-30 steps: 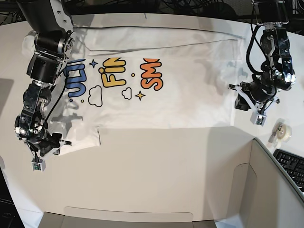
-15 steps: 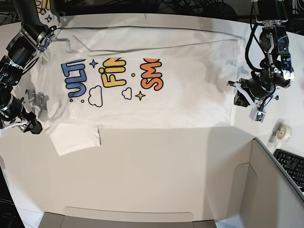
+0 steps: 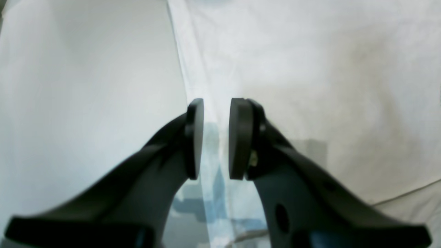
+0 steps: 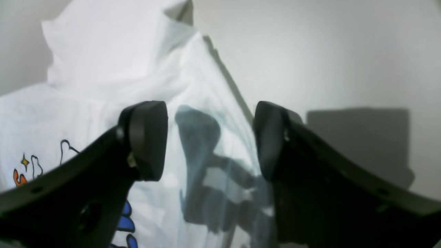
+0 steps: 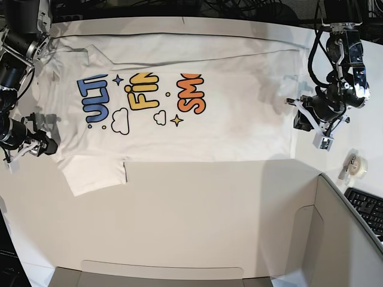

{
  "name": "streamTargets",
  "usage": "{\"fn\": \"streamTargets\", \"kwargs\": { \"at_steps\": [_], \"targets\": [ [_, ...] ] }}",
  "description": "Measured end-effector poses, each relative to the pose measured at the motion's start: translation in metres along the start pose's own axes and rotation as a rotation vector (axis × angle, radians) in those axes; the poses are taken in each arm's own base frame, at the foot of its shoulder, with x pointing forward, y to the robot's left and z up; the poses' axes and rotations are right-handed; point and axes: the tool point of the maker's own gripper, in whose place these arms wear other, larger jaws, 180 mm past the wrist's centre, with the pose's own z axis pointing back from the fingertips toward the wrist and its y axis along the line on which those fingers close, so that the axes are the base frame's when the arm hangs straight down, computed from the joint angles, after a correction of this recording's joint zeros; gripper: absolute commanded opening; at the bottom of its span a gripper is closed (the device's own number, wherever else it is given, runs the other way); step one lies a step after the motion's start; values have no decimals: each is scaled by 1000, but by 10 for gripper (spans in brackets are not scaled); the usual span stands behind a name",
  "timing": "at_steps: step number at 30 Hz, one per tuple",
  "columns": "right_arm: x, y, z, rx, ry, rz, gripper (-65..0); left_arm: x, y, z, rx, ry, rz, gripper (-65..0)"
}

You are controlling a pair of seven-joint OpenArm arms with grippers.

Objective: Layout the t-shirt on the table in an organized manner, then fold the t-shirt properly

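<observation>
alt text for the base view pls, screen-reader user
Overhead: a large white printed cotton t-shirt lies spread flat on a wide matte white table, one sleeve at lower left. The right tool sits at its left edge, the left tool at its right hem, neither holding cloth.

The t-shirt (image 5: pixel 227 113) is soft white cloth, matt, with fine wrinkles and a stitched hem; its printed letters (image 5: pixel 142 92) look smooth and slightly glossy in blue, yellow and orange. The table (image 5: pixel 197 221) has a smooth, matt white top that shows soft shadows. The left gripper (image 3: pixel 216 137) and the right gripper (image 4: pixel 211 141) have fingers of black plastic, matt, with smooth flat pads. The roll of tape (image 5: pixel 355 164) looks like clear glossy plastic. The keyboard (image 5: pixel 366 210) is black plastic.
</observation>
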Motion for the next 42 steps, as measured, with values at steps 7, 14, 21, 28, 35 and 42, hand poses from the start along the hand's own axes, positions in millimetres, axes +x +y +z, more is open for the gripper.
{"fn": "streamTargets", "kwargs": {
  "at_steps": [7,14,21,28,35,42],
  "targets": [
    [1,26,-25,71,-64,-8,-257,-10,-2,0,-4,22,3,-515],
    [-4,51,-44,125,-73,19,-262,-9,-2,0,-4,20,2,-515],
    [-15,59,-53,135,-30,41,-650,-6,0,1,0,12,3,-515],
    [-17,60,-57,120,-33,75,-634,35,62,9,50,-138,276,-504],
    [-16,61,-58,123,-36,80,-634,-1,72,-51,-209,32,613,-431],
    [-17,62,-59,123,-33,82,-633,12,62,-63,-240,39,593,-430]
  ]
}}
